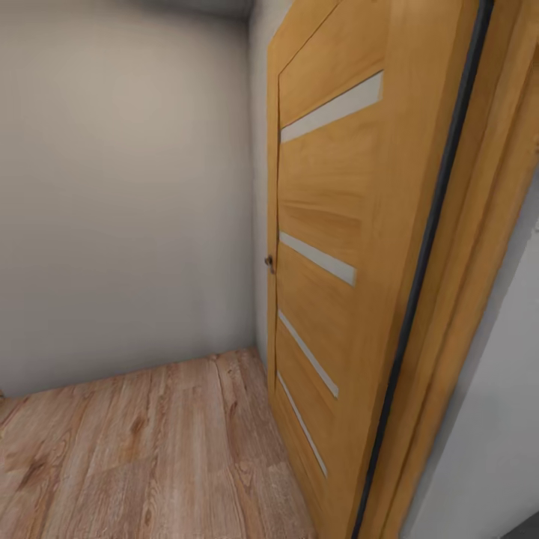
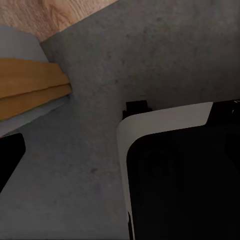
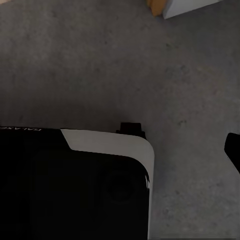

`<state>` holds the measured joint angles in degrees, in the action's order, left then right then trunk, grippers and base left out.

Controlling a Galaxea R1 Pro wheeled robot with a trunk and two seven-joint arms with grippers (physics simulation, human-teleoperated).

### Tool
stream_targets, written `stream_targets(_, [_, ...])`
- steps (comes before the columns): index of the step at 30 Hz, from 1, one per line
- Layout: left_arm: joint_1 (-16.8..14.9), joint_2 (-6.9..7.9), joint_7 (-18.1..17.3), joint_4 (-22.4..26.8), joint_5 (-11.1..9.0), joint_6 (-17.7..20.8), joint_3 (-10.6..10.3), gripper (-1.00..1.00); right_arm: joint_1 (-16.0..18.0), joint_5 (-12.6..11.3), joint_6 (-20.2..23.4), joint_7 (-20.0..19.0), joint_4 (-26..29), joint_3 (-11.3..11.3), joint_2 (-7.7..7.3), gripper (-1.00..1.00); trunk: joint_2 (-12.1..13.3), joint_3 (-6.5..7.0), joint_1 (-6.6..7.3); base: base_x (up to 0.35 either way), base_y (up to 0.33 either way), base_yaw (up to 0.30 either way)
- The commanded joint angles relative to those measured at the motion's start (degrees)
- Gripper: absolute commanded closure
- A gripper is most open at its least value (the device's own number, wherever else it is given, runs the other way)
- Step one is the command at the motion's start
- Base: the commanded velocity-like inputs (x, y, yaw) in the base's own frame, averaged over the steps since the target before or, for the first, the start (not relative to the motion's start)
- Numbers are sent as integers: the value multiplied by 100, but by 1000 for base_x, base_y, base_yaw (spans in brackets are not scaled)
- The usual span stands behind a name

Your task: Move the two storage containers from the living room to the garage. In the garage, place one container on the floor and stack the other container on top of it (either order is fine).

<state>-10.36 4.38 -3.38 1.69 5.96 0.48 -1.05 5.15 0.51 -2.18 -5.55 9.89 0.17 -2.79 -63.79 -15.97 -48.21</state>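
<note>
Facing an orange-brown wooden door with 4 pale glass slats [image 1: 329, 247] at frame right, beside a plain grey wall [image 1: 120, 187] and light wood-plank floor [image 1: 142, 457]. Wrist views show speckled dark-grey concrete floor [image 2: 150, 55] and the robot's black-and-white base [image 3: 75, 185]. Neither container appears; grip states cannot be told; delivery seemingly remains.

Both wrist views look down on the robot's black-and-white base [image 2: 170, 165].
</note>
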Motion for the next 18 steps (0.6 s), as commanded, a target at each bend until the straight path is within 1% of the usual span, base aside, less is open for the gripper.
stream_targets(1, [-2, 2, -13, 7, 59, 5, -6, -100, 4, 7, -19, -16, -5, 0, -2, -100, -4, -7, 2, -170, 0, 2])
stream_targets(9, [-2, 2, -13, 7, 58, 5, -8, -100, 4, 8, -19, -16, -5, 0, -2, -100, -4, -8, 2, -71, 0, 18])
stream_targets(13, [-2, 2, -13, 7, 58, 5, -9, -100, 4, 7, -19, -16, -5, 0, 0, -100, -4, -17, 2, -13, 0, 164])
stream_targets(18, [-2, 2, -13, 7, 60, 5, -9, -100, 4, 8, -19, -16, -5, 0, -2, -100, -4, -33, 2, -4, 0, 235])
